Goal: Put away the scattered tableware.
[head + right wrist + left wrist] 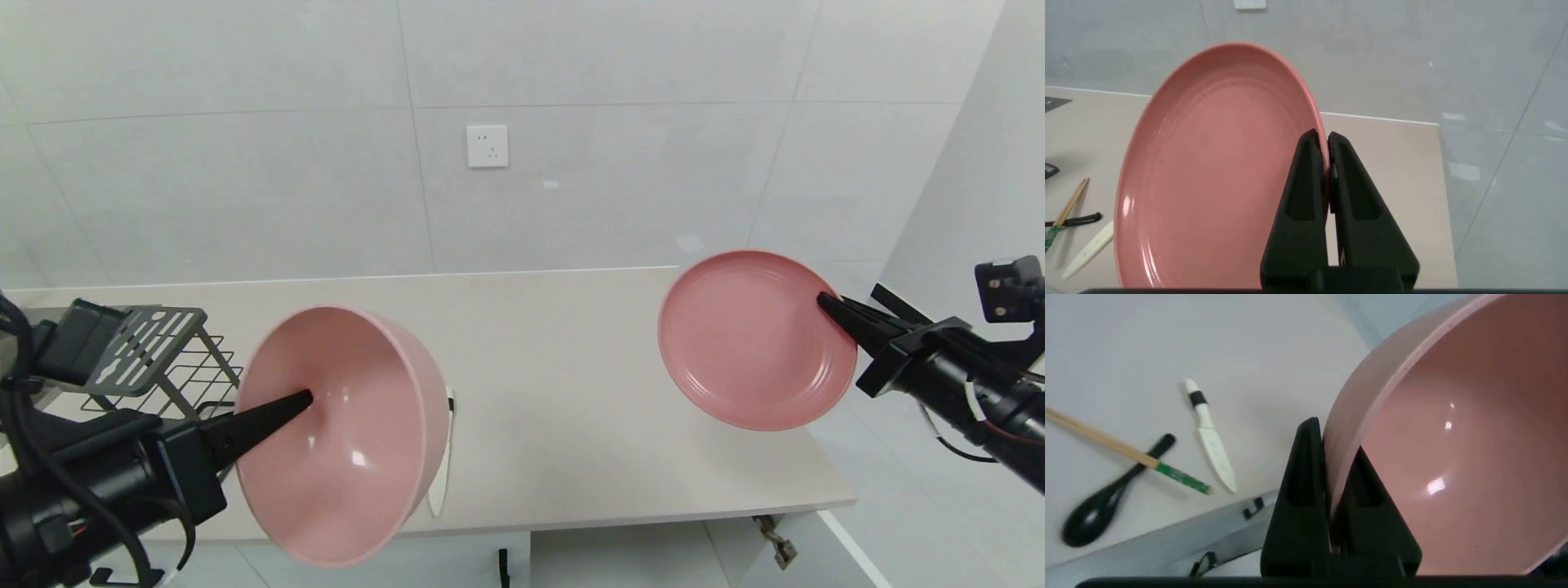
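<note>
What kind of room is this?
Likely a kitchen, perhaps a mock one: a countertop against a tiled wall, a wire dish rack, a pink bowl and a pink plate.

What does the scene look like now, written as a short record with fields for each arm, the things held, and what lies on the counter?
left end effector: shut on the rim of the pink bowl, held above the counter
right end effector: shut on the rim of the pink plate, held tilted over the counter's right end
lying on counter: white knife, black spoon, chopsticks crossing the spoon's handle
rack: stands at the counter's left end
</note>
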Motion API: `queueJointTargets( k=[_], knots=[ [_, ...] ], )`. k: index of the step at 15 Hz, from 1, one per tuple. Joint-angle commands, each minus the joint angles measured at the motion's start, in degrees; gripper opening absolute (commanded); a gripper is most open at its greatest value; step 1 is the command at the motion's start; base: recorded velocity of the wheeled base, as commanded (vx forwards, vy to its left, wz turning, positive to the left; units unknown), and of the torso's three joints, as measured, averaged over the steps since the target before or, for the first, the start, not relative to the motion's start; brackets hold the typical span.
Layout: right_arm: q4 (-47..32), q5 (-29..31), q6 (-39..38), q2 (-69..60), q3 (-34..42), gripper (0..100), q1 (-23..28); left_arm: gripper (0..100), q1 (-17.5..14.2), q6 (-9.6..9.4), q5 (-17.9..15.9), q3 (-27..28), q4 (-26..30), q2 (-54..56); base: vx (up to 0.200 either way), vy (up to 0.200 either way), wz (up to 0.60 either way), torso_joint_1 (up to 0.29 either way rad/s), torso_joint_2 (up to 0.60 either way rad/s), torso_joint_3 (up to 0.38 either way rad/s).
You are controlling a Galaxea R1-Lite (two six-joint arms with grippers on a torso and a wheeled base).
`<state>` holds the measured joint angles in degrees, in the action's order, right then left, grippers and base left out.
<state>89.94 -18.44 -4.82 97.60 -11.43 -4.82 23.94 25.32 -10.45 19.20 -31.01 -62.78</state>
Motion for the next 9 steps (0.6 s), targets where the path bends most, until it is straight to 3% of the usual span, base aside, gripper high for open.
queueJointTargets(
  k=[1,2,3,5,7,9],
  knots=[
    [0.1,0.0,0.0,0.0,0.6,0,-0.8,0,0.3,0.08,-1.8,-1.4,-1.3,2.7,0.0,0.0,0.0,0.0,0.0,0.0],
    [0.1,0.0,0.0,0.0,1.0,0,-1.2,0,0.4,-1.85,-2.1,-1.9,-1.9,4.2,0.0,0.0,0.0,0.0,0.0,0.0],
    [0.1,0.0,0.0,-0.8,1.1,0,-1.2,0,-0.5,-5.98,-2.0,-2.1,-1.9,4.4,0.0,0.0,0.0,0.0,0.0,0.0],
    [0.1,0.0,0.1,-2.1,3.7,0,-1.8,0,-1.2,-11.61,-1.8,-2.1,-3.4,4.4,0.0,0.0,0.0,0.0,0.0,0.0],
    [0.1,0.0,-0.4,-6.2,9.1,0,-1.9,0,-1.3,-12.75,-1.8,-2.1,-7.8,2.3,0.0,0.0,0.0,0.0,0.0,0.0],
    [0.1,0.2,-0.7,-6.5,7.0,0,-5.3,0,-1.3,-12.66,0.5,-3.4,-9.1,2.3,0.0,0.0,0.0,0.0,0.0,0.0]
  ],
)
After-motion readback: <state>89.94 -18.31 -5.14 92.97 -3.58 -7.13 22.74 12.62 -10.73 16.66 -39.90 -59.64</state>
